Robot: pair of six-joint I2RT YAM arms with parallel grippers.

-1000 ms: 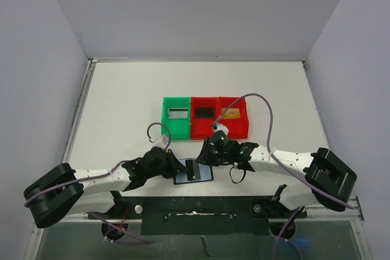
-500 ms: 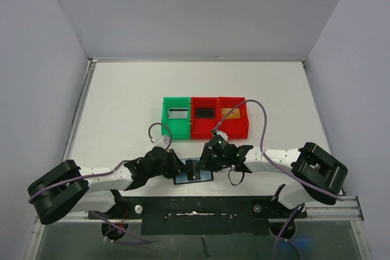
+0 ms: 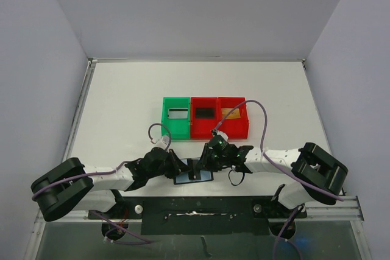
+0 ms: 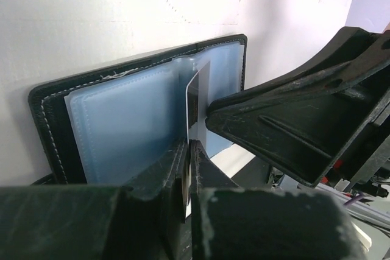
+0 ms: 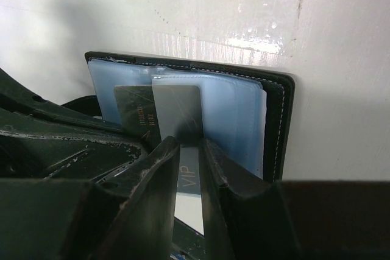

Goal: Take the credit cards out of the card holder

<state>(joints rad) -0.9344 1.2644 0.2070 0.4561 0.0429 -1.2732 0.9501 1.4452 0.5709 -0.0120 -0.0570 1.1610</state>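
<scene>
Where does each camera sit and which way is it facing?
Top external: above and behind, looking down on the table; left arm and right arm show.
Right wrist: low, looking across the card holder; right claw over a grey card, left arm alongside.
Left wrist: opposite side; left claw pinches a dark card, right claw facing it.
Shared: all show the card holder.

I sat in a robotics lab cell: a white table (image 3: 134,89) boxed by plain grey walls (image 3: 201,10), with a black mounting rail (image 3: 201,208).
</scene>
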